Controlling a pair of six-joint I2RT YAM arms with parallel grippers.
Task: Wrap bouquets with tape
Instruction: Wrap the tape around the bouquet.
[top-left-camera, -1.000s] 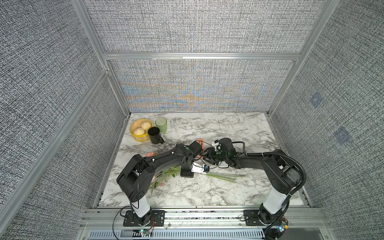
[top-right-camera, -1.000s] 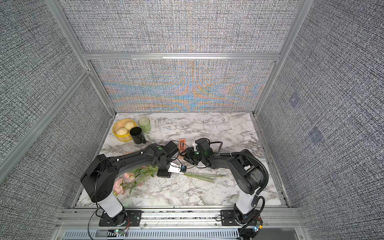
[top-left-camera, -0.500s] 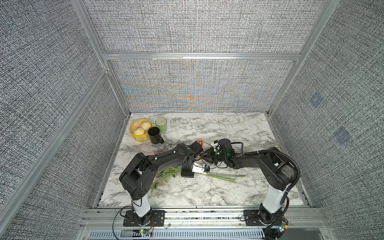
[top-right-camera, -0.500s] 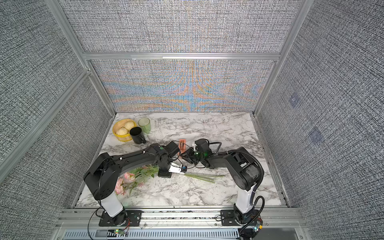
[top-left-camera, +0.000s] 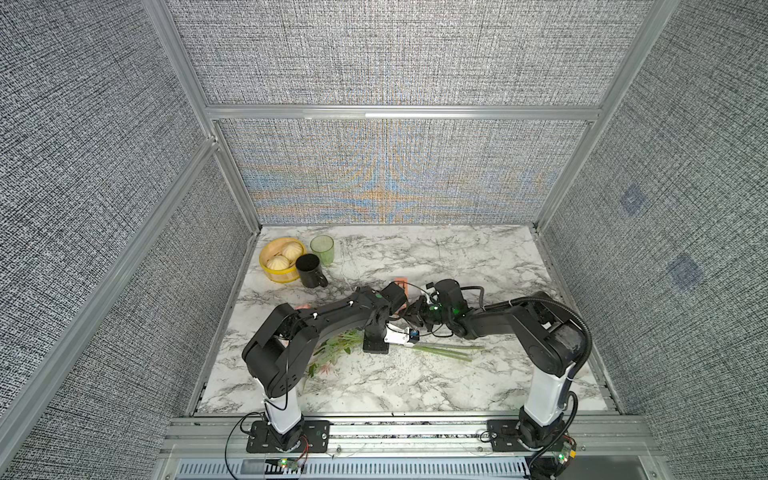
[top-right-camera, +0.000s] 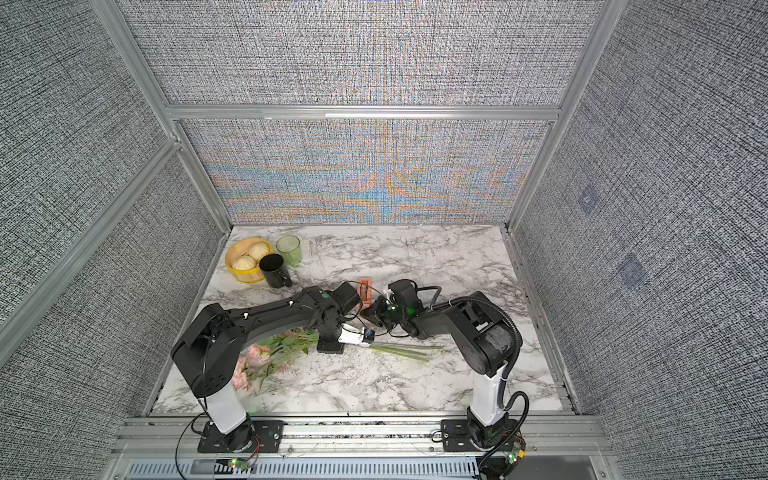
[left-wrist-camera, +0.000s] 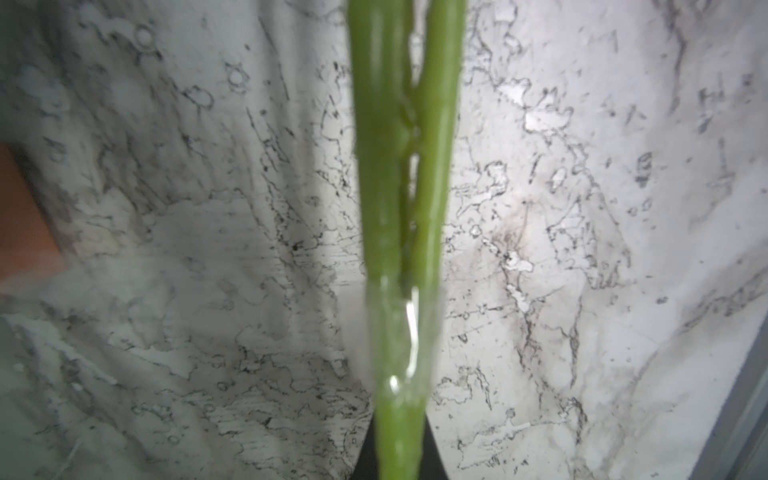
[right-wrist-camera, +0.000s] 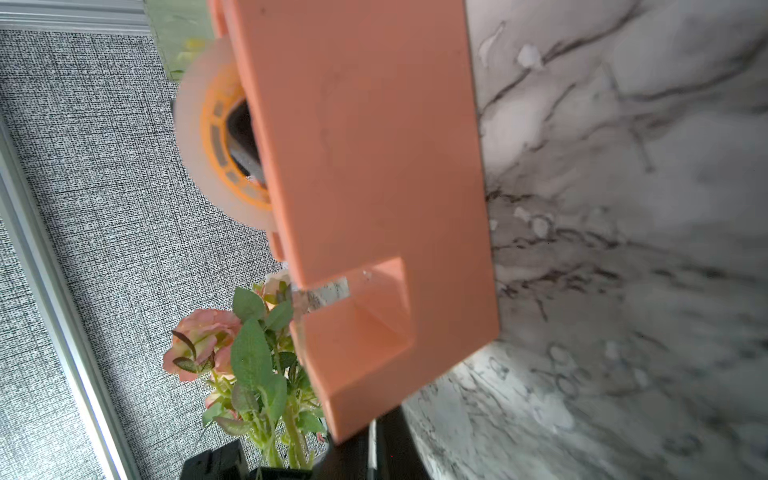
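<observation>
1. The left gripper points down at the marble table, on the robot's side of the black mug and to the mug's right. Its fingers are pressed together on the green stems of the bouquet.
2. The bouquet lies flat on the table. Its pink flowers and leaves are on the robot's side of the mug, under the left arm. The stems run from there to the right, through the left gripper and out past it.
3. In the left wrist view a band of clear tape circles the stems just beyond the fingertips.
4. The orange-salmon tape dispenser sits to the right of the mug, partly behind the left wrist. Its clear tape roll shows in the right wrist view.
5. The right gripper lies low, right of the mug, with its tips just beside the near end of the dispenser. Its jaws are pressed together. Whether they pinch the dispenser, a tape end or nothing cannot be told.
</observation>
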